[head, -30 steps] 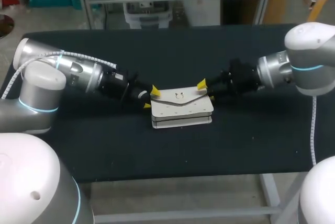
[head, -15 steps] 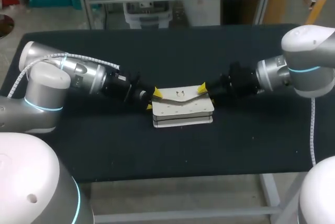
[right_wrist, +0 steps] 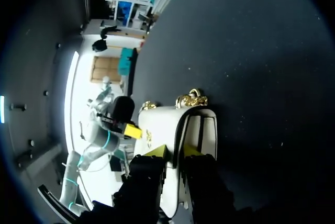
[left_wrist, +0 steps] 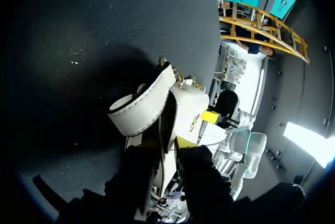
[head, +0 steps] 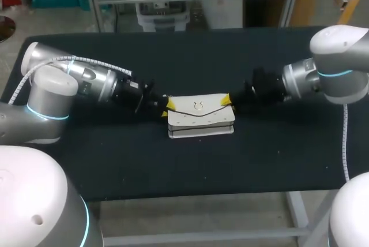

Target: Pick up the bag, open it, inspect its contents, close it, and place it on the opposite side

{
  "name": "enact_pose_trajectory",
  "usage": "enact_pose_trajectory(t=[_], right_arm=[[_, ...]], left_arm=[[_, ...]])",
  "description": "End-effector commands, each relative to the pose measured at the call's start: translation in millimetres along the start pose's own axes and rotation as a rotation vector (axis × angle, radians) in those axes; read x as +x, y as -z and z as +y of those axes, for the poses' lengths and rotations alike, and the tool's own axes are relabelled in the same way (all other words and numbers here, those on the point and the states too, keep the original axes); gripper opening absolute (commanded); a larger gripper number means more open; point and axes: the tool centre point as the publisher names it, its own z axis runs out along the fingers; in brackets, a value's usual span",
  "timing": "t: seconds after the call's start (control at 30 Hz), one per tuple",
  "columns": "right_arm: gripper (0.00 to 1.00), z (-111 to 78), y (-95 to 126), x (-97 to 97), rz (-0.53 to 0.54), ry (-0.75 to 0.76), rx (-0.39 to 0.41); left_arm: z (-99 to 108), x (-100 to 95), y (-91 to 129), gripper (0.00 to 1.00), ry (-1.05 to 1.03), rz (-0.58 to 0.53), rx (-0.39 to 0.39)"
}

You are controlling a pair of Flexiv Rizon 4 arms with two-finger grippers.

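Right now, grips the bag [head: 200, 121] at the middle of the table [head: 173, 166], with left gripper [head: 167, 107] and right gripper [head: 226, 100] pinched narrow on opposite ends. Could twist or tear loose if pulled unevenly; could slip free if either pinch eases.

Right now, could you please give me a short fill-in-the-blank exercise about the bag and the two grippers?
1. The bag lies on a ___ table.
2. The bag's body is ___, and it has a gold chain.
3. The left gripper and the right gripper hold the bag at ___ ends.
4. Both grippers have ___ tips.
Missing words: black; white; opposite; yellow.
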Motion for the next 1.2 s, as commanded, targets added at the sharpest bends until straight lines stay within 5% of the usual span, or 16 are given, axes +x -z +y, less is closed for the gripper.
enact_pose_trajectory(t=[0.03,0.1,0.13,0.27,0.33,0.47,0.53,1.13,1.2], right_arm=[[0.43,-0.5,0.0,12.7,-0.009,0.016,-0.010],[0.53,-0.1,1.1,14.8,-0.013,0.024,-0.014],[0.55,0.3,1.6,15.7,-0.012,0.026,-0.015],[0.80,0.4,0.2,14.3,-0.011,0.027,-0.013],[0.76,0.3,-0.9,12.6,-0.010,0.024,-0.009],[0.41,0.4,-1.3,13.6,-0.013,0.030,-0.008],[0.00,0.5,-1.1,14.2,-0.016,0.036,-0.008],[0.00,-0.8,-7.8,-4.3,-0.063,0.020,0.057],[0.00,-0.4,-3.9,-3.4,-0.067,0.028,0.047]], left_arm=[[9.6,8.9,-0.7,0.70,-0.017,-0.004,0.029],[10.0,11.1,0.2,0.65,-0.022,-0.004,0.032],[9.7,11.9,0.3,0.53,-0.023,-0.004,0.032],[6.4,13.4,-1.7,0.47,-0.021,-0.006,0.031],[4.6,13.5,-3.2,0.39,-0.017,-0.006,0.029],[0.6,14.3,-5.9,0.26,-0.013,-0.016,0.039],[-1.4,14.0,-6.7,0.00,-0.012,-0.018,0.046],[-5.3,2.5,-13.7,0.00,-0.026,-0.099,0.077],[-3.7,3.8,-11.1,0.39,-0.033,-0.097,0.082]])
